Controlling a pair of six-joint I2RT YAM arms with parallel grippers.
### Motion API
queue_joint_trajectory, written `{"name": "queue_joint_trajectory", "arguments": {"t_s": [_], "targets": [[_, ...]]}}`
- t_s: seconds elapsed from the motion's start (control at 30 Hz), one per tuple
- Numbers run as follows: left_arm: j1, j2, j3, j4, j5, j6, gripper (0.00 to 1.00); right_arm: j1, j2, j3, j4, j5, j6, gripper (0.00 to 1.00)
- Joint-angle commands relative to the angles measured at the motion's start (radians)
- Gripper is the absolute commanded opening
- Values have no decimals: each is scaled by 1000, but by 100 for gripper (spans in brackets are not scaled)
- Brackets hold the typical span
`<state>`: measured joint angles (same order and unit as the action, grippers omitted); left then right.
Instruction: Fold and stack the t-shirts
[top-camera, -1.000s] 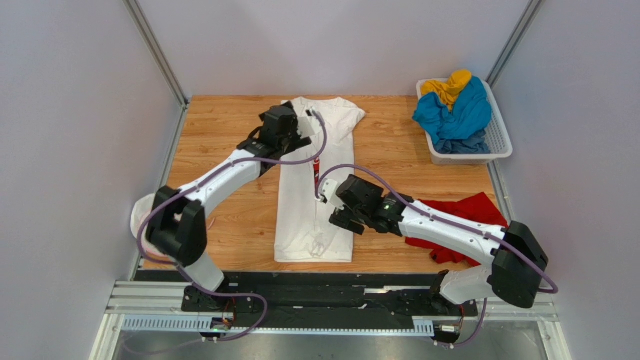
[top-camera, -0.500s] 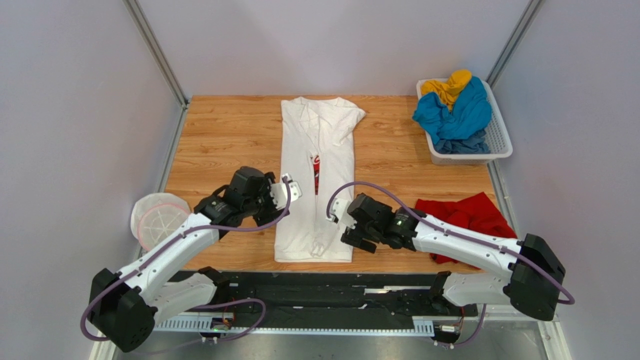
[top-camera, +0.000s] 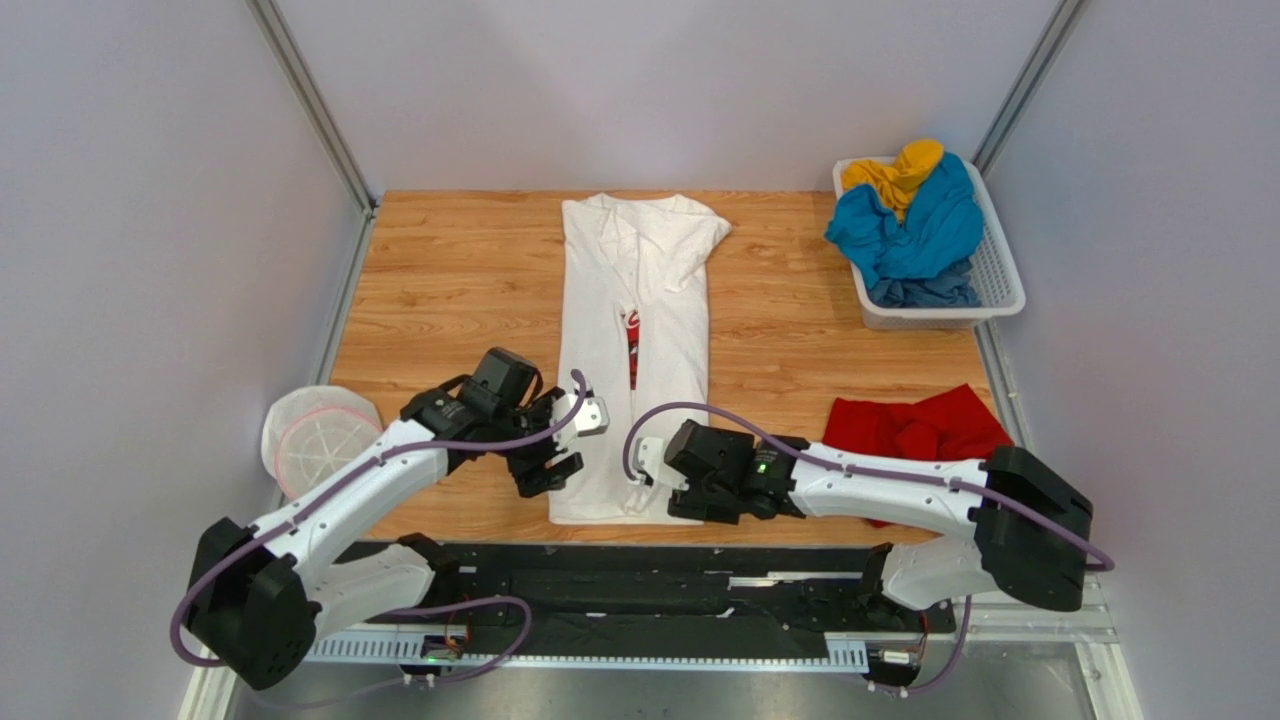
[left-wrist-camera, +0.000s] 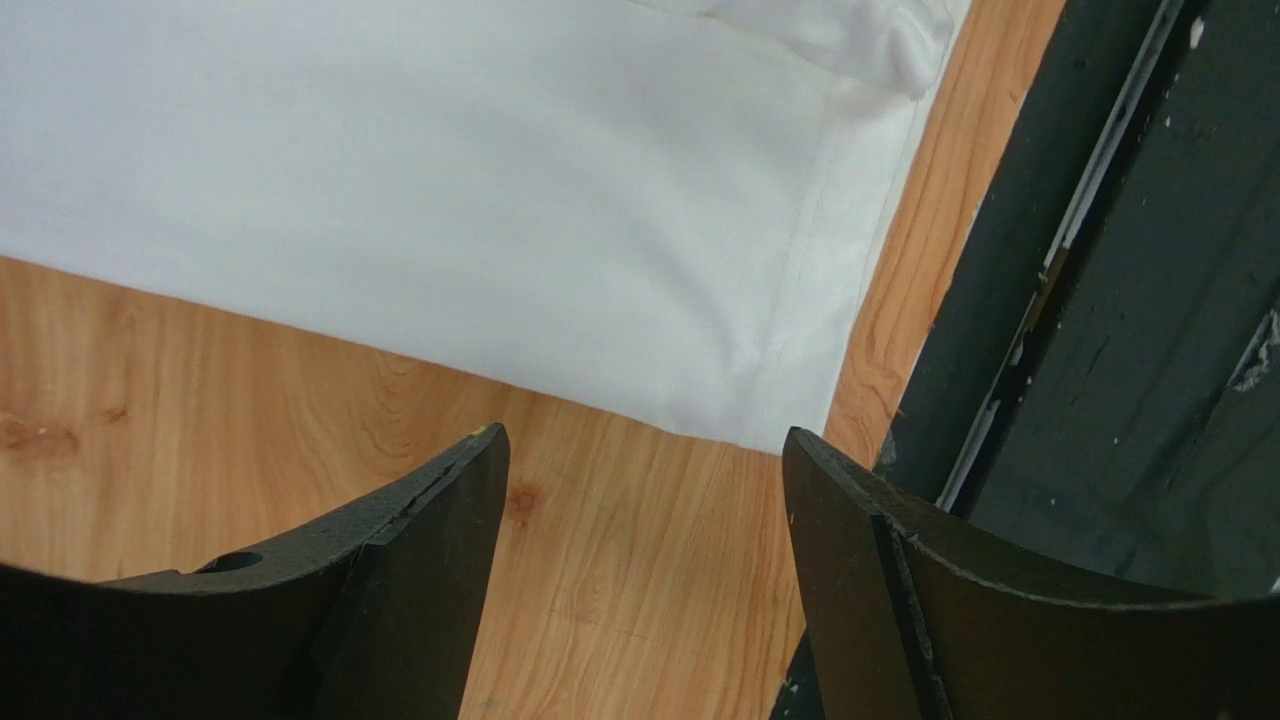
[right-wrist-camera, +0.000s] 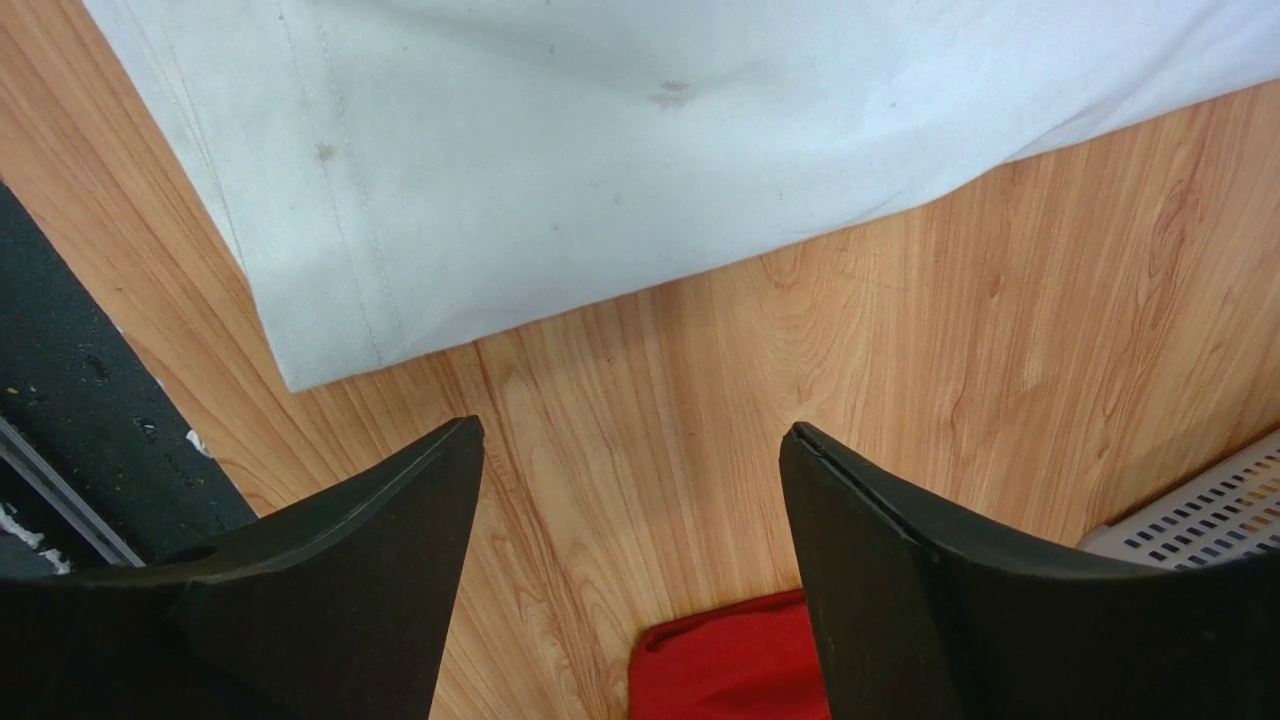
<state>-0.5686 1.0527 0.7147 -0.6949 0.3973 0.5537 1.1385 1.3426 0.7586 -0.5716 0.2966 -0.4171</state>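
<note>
- Wooden table (top-camera: 451, 285): white t-shirt (top-camera: 639, 285) lies in a long strip down the middle, hem at the near edge.
- Basket (top-camera: 999, 278), far right: two blue t-shirts (top-camera: 909, 233) and yellow t-shirt (top-camera: 897, 170) heaped inside.
- Red t-shirt (top-camera: 917, 428): crumpled, near right.
- My left gripper (left-wrist-camera: 639, 450): fingers spread, at the hem's left corner.
- My right gripper (right-wrist-camera: 631, 443): fingers spread, at the hem's right corner.

Lab test cell; grey panel walls (top-camera: 150, 225), aluminium rail (top-camera: 676, 645), wooden table (top-camera: 451, 270).

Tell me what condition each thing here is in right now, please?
white t-shirt: folded to a long strip, lying flat
red t-shirt: crumpled, unfolded
two blue t-shirts: heaped in basket
yellow t-shirt: bunched in basket
basket: upright, holding three shirts
left end effector: open, holding nothing
right end effector: open, holding nothing
</note>
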Motion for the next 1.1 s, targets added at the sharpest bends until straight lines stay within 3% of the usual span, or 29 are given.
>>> {"name": "queue_joint_trajectory", "arguments": {"t_s": [0.0,0.33,0.63,1.07], "targets": [[-4,52,0,-95,34,176,76,7,7,22,59,10,-20,77],[-14,70,-55,-133,34,245,76,20,29,13,93,29,-25,75],[-62,206,34,-172,60,235,76,23,-14,-24,78,3,-63,74],[-63,286,120,-183,52,157,75,32,-204,-127,19,-63,-127,73]]}}
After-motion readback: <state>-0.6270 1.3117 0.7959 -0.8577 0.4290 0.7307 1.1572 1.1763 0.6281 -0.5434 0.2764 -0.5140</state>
